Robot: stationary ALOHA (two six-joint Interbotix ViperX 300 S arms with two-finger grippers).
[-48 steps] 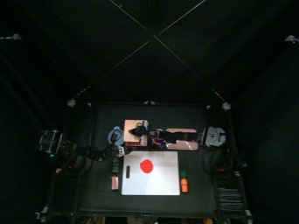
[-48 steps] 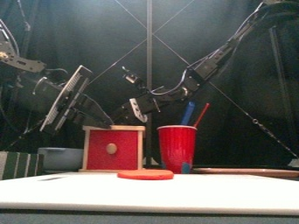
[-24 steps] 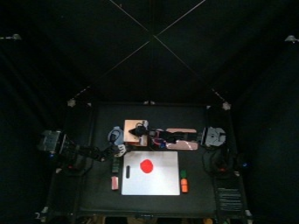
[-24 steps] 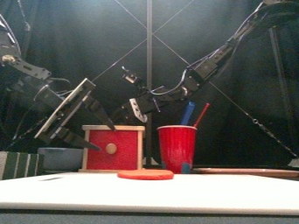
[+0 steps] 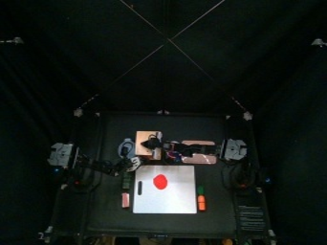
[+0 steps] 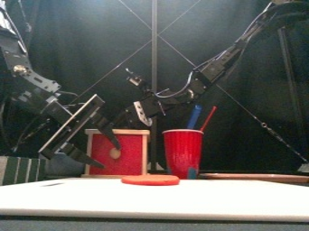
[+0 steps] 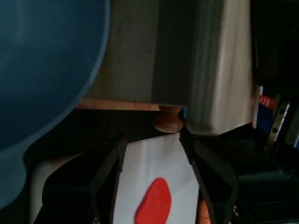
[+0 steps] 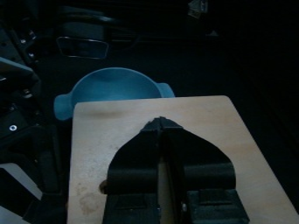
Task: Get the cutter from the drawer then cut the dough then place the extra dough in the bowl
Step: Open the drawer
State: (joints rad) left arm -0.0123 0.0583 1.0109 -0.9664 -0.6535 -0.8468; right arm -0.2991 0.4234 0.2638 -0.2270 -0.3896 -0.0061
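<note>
At the table's left: blue-grey bowl (image 8: 111, 90). Next, left gripper (image 7: 158, 149), jaws apart, lowered within the last second to face the knob (image 7: 170, 121) of the red drawer front (image 6: 130, 149), not yet around it. The drawer is shut and the cutter unseen, presumably inside. Right gripper (image 8: 163, 129), jaws together, over the wooden box (image 8: 105, 162). Centre front: red dough (image 6: 150, 180), uncut, on the white cutting board (image 6: 218, 197).
</note>
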